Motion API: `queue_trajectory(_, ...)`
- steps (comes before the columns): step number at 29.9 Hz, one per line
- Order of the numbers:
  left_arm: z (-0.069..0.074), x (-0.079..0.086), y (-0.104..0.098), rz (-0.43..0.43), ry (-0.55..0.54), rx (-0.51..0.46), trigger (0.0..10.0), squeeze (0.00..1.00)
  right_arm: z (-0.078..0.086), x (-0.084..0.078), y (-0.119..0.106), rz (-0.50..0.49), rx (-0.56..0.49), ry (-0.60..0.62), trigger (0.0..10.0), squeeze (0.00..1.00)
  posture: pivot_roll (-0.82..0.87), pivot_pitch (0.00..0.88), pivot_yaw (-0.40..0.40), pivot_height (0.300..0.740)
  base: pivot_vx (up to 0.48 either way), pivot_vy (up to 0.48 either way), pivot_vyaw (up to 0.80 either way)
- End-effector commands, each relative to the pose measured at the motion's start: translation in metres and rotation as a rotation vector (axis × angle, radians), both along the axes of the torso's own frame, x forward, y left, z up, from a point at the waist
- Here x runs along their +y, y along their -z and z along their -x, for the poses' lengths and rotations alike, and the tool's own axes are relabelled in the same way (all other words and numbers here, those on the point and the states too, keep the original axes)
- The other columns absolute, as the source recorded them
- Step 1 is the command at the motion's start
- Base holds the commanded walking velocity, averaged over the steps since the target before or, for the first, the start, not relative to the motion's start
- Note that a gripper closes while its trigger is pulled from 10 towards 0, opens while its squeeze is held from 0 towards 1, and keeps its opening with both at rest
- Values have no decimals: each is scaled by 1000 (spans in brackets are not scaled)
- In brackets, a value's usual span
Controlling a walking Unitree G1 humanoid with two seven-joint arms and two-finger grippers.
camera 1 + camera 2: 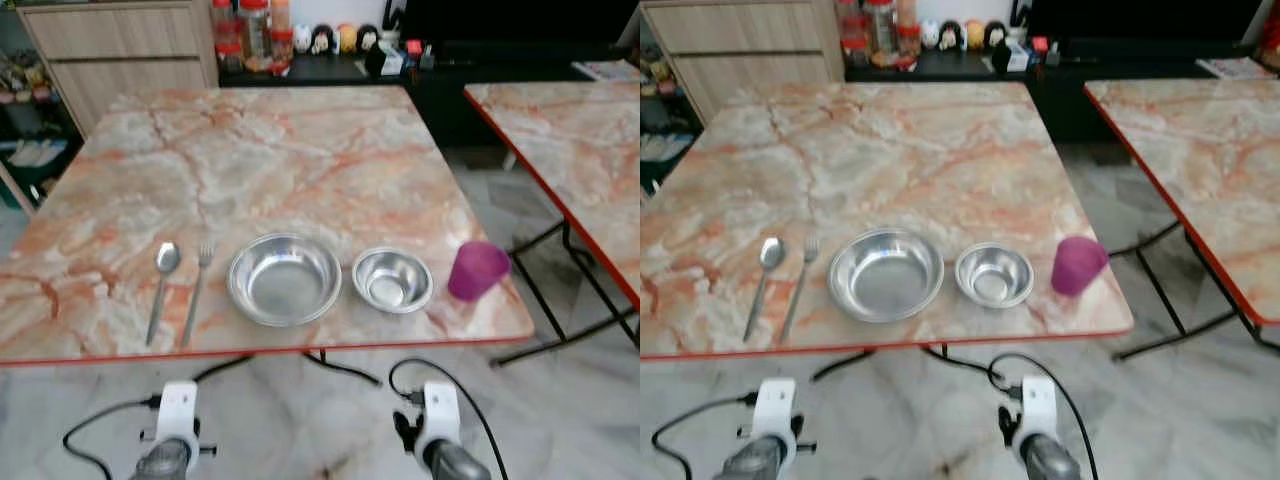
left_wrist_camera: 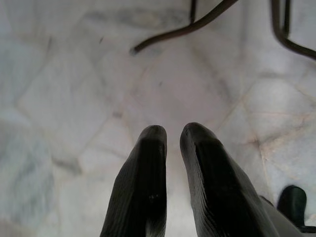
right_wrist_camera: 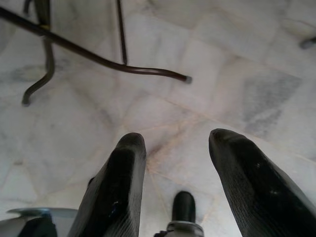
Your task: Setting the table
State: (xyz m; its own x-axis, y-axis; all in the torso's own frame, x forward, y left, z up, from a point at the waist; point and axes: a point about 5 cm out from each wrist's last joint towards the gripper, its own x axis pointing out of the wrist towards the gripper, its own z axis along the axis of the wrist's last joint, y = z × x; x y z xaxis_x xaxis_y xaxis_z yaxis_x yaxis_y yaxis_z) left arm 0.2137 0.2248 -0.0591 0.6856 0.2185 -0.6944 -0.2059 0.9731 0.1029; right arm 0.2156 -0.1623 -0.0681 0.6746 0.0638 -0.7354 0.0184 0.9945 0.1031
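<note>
Both arms hang below the table [image 1: 300, 130]: left pincer [image 2: 173, 136] nearly closed, right pincer [image 3: 175, 143] open. Large bowl [image 1: 285, 279] empty, small bowl [image 1: 392, 279] at its 3 o'clock empty.

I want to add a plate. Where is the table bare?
The table is bare behind the row. Crowded along the near edge: spoon, fork, large bowl, small bowl, purple cup sit side by side, narrowly apart.

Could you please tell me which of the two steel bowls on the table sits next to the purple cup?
The smaller bowl: it sits between the purple cup and the larger bowl, which lies beside the fork.
</note>
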Motion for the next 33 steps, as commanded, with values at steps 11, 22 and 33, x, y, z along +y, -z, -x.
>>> queue_trajectory(11,3,54,-21,-225,-301,-99,10000,0,3,5,3,-11,23,-6,10000,0,160,112,-46,731,0,0,0)
queue_trajectory(22,13,161,-104,-702,-754,-347,10000,0,7,2,5,1,40,-17,10000,0,192,119,-56,731,0,0,0)
queue_trajectory(33,-111,93,-248,-470,-273,-1077,10000,0,0,4,1,4,23,-38,10000,0,183,121,-65,731,0,0,0)
